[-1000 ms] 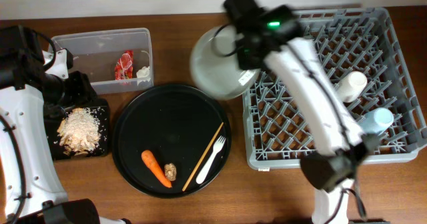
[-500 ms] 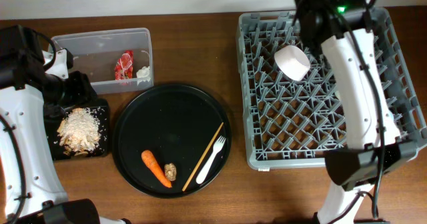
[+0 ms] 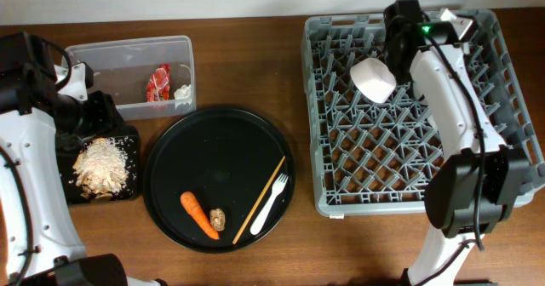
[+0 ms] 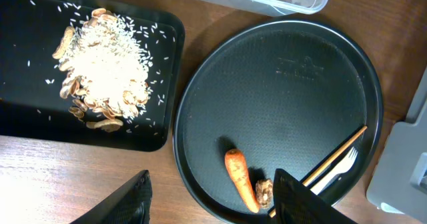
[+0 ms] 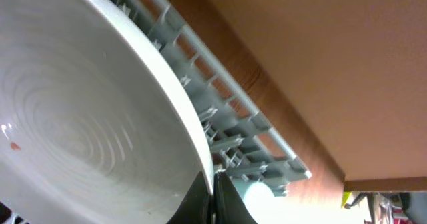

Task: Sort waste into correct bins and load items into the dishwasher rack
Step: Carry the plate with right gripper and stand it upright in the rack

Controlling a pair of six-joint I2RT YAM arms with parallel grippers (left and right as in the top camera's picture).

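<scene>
My right gripper is shut on the rim of the round white plate. It holds the plate steeply tilted over the far part of the grey dishwasher rack. The carrot, brown lump, chopstick and white fork lie on the round black tray. The red wrapper and white wad are in the clear tub. Beige scraps fill the black rectangular tray. My left gripper is open and empty, above the black rectangular tray.
The right arm lies across the rack and hides its right part, but a white cup shows left of the arm from overhead. A round white thing shows past the rack wall in the right wrist view. The wall runs behind the table's far edge.
My right arm has carried the plate from left of the rack to over its far middle and tipped it steeply. In the last half second only the arm shifted. The left arm is still.
</scene>
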